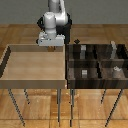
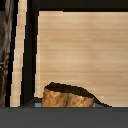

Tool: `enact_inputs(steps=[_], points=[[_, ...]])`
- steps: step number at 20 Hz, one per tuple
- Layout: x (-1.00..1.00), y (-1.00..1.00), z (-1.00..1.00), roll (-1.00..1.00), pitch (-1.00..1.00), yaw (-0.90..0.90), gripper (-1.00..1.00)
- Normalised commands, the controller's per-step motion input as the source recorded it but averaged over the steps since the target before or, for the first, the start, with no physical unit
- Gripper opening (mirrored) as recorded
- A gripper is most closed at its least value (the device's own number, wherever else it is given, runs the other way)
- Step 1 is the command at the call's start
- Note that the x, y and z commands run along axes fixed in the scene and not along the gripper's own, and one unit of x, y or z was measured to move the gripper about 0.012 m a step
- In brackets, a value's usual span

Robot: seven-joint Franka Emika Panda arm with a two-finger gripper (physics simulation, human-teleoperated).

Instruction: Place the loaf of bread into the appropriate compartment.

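The loaf of bread [image 2: 67, 96] is a small brown mottled block and fills the space between my fingertips in the wrist view. In the exterior view it is a tiny brown speck [image 1: 50, 49] under the hand. My gripper [image 1: 50, 47] is shut on it and hangs just above the far edge of the light wooden tray [image 1: 10, 60], near that tray's corner on the exterior view's right. The dark compartment box [image 1: 68, 62] stands to the exterior view's right of the gripper.
The compartment box has several dark cells holding small grey blocks [image 1: 84, 73] [image 1: 116, 70] [image 1: 82, 49]. A small dark object [image 1: 76, 41] sits at its far corner. The tray's light wall [image 2: 30, 50] runs beside the gripper in the wrist view. Both stand on thin metal legs.
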Motion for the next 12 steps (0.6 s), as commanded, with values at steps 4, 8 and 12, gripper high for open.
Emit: enact_inputs(steps=[4, 8, 12], points=[[0.00, 1.00, 0.00, 0.00, 0.00, 0.00, -1.00], [0.00, 1.00, 0.00, 0.00, 0.00, 0.00, -1.00], [0.00, 1.00, 0.00, 0.00, 0.00, 0.00, -1.00]])
